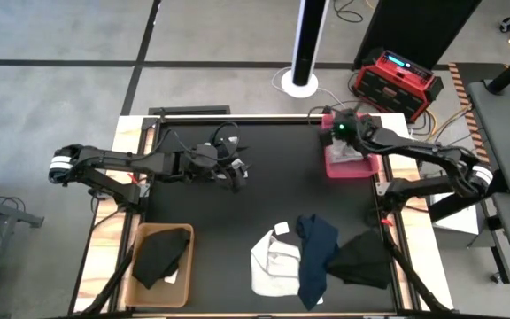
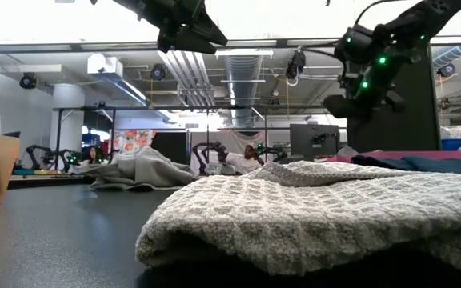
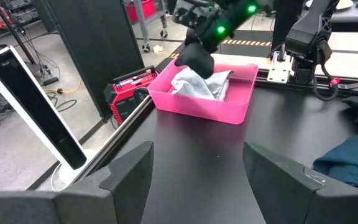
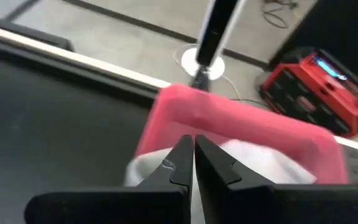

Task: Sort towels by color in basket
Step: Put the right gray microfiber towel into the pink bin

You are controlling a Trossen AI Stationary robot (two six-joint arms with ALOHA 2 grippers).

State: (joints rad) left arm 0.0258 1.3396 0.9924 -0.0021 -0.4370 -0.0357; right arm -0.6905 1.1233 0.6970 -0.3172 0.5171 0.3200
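- My right gripper [image 4: 194, 163], fingers pressed together and holding nothing, hovers over the pink bin [image 1: 351, 165], where a light grey towel [image 3: 199, 85] lies.
- My left gripper [image 3: 197, 171] hangs open above mid-table.
- A black towel [image 1: 162, 255] fills the tan basket [image 1: 137, 266]; white [image 1: 274, 262], navy [image 1: 317, 257] and black [image 1: 362, 260] towels lie on the table's near side.

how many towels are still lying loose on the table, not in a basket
4: a grey towel farther back, under the left arm, and three near the table's front edge in the high view: a light grey towel, a navy towel beside it, and a black towel on the right. Overlaps may hide more.
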